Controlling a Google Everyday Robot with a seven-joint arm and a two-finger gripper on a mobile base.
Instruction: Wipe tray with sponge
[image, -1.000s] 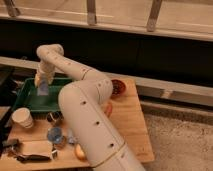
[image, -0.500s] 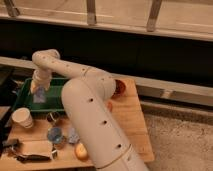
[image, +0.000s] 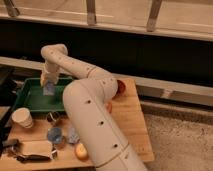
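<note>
A green tray (image: 30, 102) sits at the back left of the wooden table (image: 129, 125). My gripper (image: 48, 85) reaches down into the tray near its far middle. It is shut on a light blue sponge (image: 49, 90) that rests on the tray floor. My white arm (image: 87, 100) curves from the front of the view up and over to the tray and hides the tray's right end.
In front of the tray stand a white paper cup (image: 22, 118), a metal cup (image: 53, 118) and a blue cup (image: 55, 135). An orange fruit (image: 81, 150) and a dark-edged packet (image: 32, 150) lie near the front edge. A red bowl (image: 120, 87) sits behind my arm.
My gripper slid the sponge left across the tray floor, then back to the right to about the tray's middle. Nothing else moved.
</note>
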